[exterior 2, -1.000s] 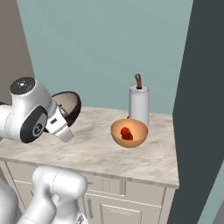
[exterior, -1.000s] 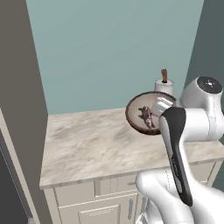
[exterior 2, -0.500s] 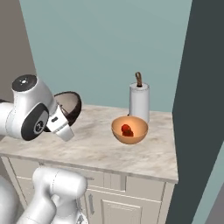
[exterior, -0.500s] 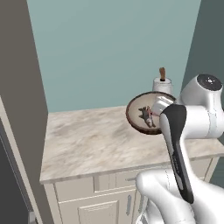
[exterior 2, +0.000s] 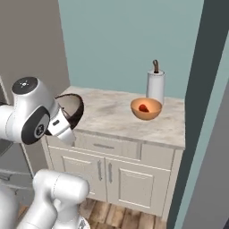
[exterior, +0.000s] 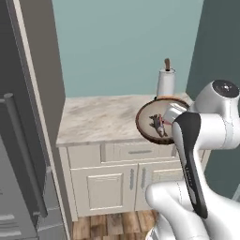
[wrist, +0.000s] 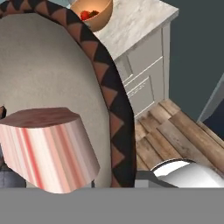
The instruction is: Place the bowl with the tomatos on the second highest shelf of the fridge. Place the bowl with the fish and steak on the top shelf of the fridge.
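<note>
End effector (exterior: 169, 114) grips dark bowl (exterior: 157, 123) rim, clear of bench (exterior: 101, 117); tilted, steak (wrist: 43, 151) and fish (exterior: 156, 123) could slide out.

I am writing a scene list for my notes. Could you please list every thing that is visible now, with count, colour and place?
dark brown bowl: one, brown with triangle-patterned rim, held tilted in the air in front of the counter
fish: one, dark grey, inside the brown bowl
steak: one, pink striped, inside the brown bowl
orange bowl: one, orange-tan, on the counter, near the paper towel roll
tomatoes: red, in the orange bowl; count unclear
paper towel roll: one, white, at the counter's back
counter: one, marbled beige
cabinet: white, below the counter
fridge: grey, at left
gripper: one, shut on the brown bowl's rim
</note>
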{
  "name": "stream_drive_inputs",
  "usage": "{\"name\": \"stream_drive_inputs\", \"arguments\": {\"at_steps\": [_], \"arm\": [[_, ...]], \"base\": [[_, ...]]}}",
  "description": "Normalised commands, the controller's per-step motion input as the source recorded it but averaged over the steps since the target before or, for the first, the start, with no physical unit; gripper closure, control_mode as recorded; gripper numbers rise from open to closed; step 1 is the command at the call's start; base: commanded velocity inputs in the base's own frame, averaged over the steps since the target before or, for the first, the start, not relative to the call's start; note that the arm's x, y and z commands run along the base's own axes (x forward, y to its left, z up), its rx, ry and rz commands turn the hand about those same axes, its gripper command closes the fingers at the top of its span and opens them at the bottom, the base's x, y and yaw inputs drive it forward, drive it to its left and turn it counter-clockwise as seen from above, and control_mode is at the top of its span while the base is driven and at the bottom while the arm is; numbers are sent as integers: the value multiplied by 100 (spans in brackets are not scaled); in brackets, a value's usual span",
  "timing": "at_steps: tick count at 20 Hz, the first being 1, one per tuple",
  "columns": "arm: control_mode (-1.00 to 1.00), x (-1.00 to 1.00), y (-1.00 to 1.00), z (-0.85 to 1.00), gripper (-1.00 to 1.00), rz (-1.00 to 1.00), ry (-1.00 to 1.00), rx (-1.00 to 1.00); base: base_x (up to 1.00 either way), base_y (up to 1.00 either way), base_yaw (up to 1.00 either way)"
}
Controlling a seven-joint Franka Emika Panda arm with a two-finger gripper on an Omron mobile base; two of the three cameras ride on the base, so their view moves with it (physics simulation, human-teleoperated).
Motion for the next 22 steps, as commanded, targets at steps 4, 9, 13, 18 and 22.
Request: {"name": "stream_drive_inputs", "arguments": {"at_steps": [4, 9, 13, 18, 22], "arm": [[100, 0, 0, 0, 100, 0, 0, 0], [100, 0, 0, 0, 100, 0, 0, 0], [100, 0, 0, 0, 100, 0, 0, 0], [100, 0, 0, 0, 100, 0, 0, 0], [100, 0, 0, 0, 100, 0, 0, 0]], "base": [[-100, -19, 44], [-93, 43, 38], [-63, 98, 25], [-44, 100, 9], [1, 100, 0]]}}
